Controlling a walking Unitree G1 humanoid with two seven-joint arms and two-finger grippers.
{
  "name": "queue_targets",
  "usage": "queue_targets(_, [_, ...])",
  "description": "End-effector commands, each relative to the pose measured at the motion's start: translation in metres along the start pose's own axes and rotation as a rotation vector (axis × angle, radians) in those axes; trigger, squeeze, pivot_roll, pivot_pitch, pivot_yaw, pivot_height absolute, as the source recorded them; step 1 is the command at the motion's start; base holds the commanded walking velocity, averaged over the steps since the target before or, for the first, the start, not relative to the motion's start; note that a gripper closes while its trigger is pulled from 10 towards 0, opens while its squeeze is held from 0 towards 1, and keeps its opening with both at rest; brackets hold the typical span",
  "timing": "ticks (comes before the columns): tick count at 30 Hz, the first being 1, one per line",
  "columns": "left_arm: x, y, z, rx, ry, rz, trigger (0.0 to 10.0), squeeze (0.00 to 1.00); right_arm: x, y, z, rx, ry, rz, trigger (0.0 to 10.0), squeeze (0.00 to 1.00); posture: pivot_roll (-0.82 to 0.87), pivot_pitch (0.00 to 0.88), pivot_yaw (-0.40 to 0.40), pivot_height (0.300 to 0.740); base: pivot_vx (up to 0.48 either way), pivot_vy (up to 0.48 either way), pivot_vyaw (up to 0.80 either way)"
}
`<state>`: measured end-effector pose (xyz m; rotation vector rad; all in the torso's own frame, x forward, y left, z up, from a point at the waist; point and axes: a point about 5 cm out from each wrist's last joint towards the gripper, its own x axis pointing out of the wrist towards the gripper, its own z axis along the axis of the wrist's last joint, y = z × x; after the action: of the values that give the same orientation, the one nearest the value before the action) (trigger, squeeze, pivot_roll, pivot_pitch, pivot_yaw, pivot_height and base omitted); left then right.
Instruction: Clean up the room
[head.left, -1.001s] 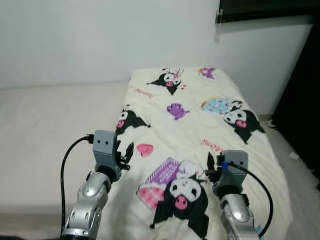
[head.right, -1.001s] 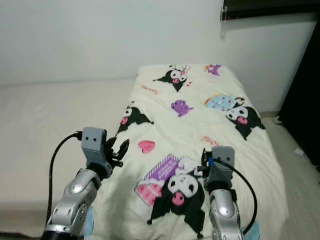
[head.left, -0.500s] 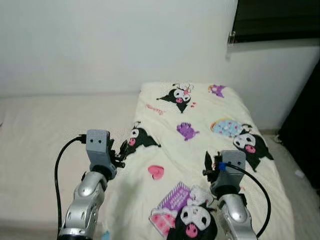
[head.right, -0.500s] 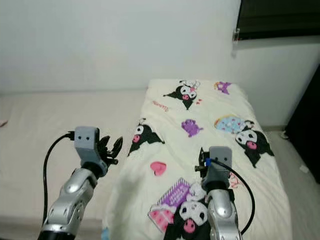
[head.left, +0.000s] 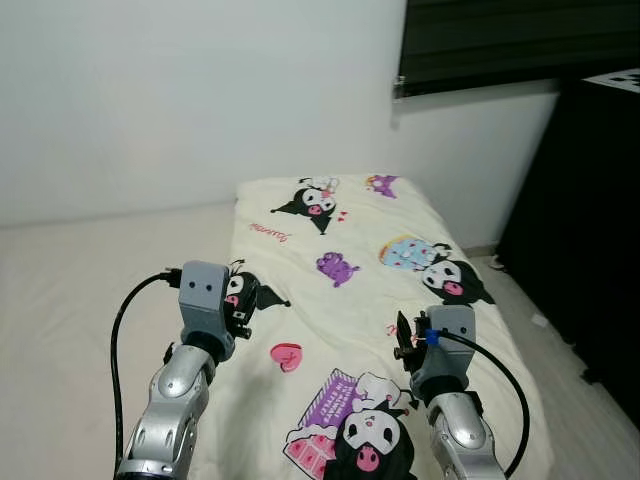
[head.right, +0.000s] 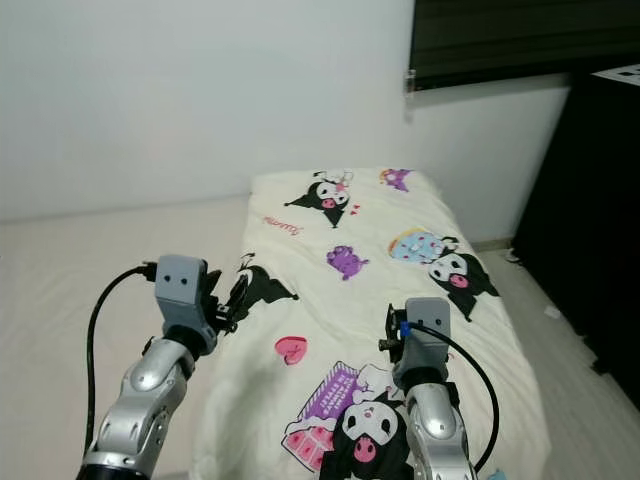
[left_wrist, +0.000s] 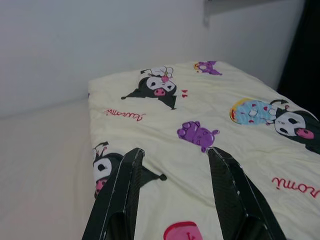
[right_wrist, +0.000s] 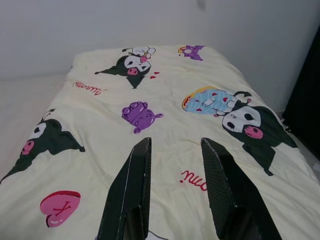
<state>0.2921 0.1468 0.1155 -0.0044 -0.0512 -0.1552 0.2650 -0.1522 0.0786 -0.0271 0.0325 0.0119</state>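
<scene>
My left gripper hangs open over the left edge of the cream cartoon-print blanket, gripping nothing. The blanket lies spread flat along the right side of the pale mattress. My right gripper hangs open above the blanket's near end, also empty. Two grippers, one blanket.

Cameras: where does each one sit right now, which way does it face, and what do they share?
Left and right eye views: on the head, looking forward and down at the cartoon-print blanket on the mattress; both silver arms show, left gripper and right gripper raised.
Left wrist view: looks along its two open black fingers across the blanket toward the white wall.
Right wrist view: looks along its open fingers up the blanket.
Shared: both wrist views show the purple figure print.
</scene>
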Motion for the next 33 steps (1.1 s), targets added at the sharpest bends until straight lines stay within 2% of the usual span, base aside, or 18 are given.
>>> queue_targets(1, [-0.004,0.002,-0.006,-0.001,0.025,0.005,10.0,0.0,-0.001,0.006,-0.004,-0.008,0.024,0.018,10.0,0.0,0.03,0.026,0.067,0.74,0.0,0.0,0.0])
queue_targets(9, [-0.005,0.004,-0.005,0.002,0.027,-0.005,10.0,0.0,0.002,0.008,-0.006,-0.047,0.037,0.055,10.0,0.0,0.03,0.026,0.061,0.74,0.0,0.0,0.0])
queue_targets(12, [-0.005,0.004,-0.004,-0.004,0.026,-0.003,10.0,0.0,0.002,0.009,-0.007,-0.05,0.042,0.061,10.0,0.0,0.03,0.024,0.059,0.74,0.0,0.0,0.52])
queue_targets(21, [-0.006,0.004,-0.003,-0.017,0.035,0.008,10.0,0.0,0.004,0.017,-0.006,-0.057,0.043,0.11,10.0,0.0,0.04,0.025,0.047,0.74,0.0,-0.459,0.8])
queue_targets(24, [-0.007,0.004,-0.003,-0.021,0.031,0.005,10.0,0.0,0.004,0.018,-0.007,-0.056,0.046,0.117,10.0,0.0,0.04,0.025,0.045,0.74,0.0,0.0,0.8])
queue_targets(27, [-0.008,0.006,-0.005,-0.029,0.052,0.022,10.0,0.0,0.005,0.018,-0.007,-0.012,0.055,0.117,10.0,0.0,0.04,0.023,0.042,0.74,0.0,0.0,0.0])
queue_targets(33, [-0.008,0.008,-0.003,-0.033,0.054,0.022,10.0,0.0,0.006,0.021,-0.006,-0.025,0.055,0.144,10.0,0.0,0.05,0.021,0.04,0.74,0.0,0.0,0.0])
